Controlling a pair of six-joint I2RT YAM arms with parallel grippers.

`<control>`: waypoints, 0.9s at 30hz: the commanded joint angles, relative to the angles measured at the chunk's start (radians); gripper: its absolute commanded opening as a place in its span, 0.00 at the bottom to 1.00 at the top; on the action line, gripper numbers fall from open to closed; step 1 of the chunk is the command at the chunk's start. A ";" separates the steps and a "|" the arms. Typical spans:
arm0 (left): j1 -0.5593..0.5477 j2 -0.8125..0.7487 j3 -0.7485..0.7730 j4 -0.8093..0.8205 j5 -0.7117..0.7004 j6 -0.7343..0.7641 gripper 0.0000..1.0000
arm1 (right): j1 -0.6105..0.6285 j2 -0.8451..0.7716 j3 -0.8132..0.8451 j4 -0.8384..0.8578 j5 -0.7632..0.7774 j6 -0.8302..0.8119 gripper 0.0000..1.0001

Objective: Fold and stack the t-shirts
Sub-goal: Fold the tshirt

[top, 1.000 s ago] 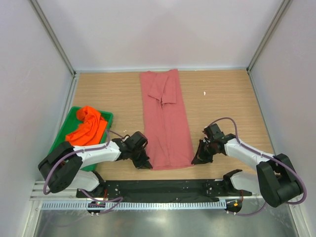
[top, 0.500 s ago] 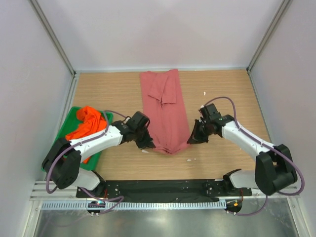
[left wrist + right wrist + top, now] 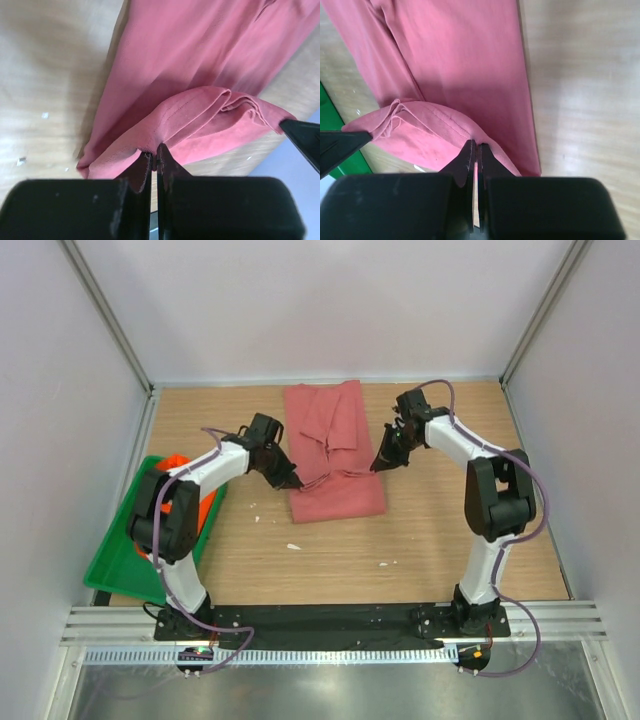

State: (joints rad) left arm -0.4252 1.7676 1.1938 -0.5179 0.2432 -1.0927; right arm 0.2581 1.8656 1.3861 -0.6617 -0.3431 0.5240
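Both arms are stretched forward over the light wooden table (image 3: 450, 530), elbows raised, wrists angled down toward the table's middle. The left gripper (image 3: 291, 481) is placed at the left edge of the dusty rose-pink cloth t-shirt (image 3: 335, 440); the right gripper (image 3: 379, 464) is placed at its right edge, level with the left one across the shirt.

In the left wrist view the left gripper (image 3: 154, 152) is seen clenched on a bunched hem of the pink shirt (image 3: 200, 60), fingers pressed together with cloth pinched between them. In the right wrist view the right gripper (image 3: 475, 147) is likewise clamped on the stitched hem of the same shirt (image 3: 460, 55). The held hem is raised above the flat layer underneath and sags between the two grippers.

The pink shirt lies at the middle-far part of the table, its near part doubled back over itself. The bright orange cloth t-shirt (image 3: 206, 505) is in the green plastic tray (image 3: 120, 565) at the left, mostly hidden behind the left arm. Small white scraps (image 3: 293, 546) are scattered on the wood.

Against a second ago: the shirt was laid out as one long strip, with both grippers low at its near end. Since then the hem has been carried away from the bases, and the strip has been shortened to about two-thirds.
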 commanded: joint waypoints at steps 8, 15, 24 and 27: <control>0.095 0.168 0.246 -0.037 0.122 0.085 0.00 | -0.052 0.190 0.312 -0.088 -0.045 -0.038 0.01; 0.112 0.242 0.320 -0.048 0.148 0.093 0.00 | -0.068 0.262 0.376 -0.081 -0.083 -0.036 0.01; 0.140 0.273 0.351 -0.054 0.159 0.105 0.00 | -0.080 0.326 0.412 -0.072 -0.117 -0.047 0.02; 0.144 0.293 0.371 -0.050 0.174 0.105 0.00 | -0.085 0.330 0.412 -0.075 -0.109 -0.045 0.02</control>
State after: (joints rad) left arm -0.2928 2.0457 1.5188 -0.5640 0.3779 -1.0092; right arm 0.1829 2.2059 1.7493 -0.7372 -0.4366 0.4911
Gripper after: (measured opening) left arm 0.011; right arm 0.039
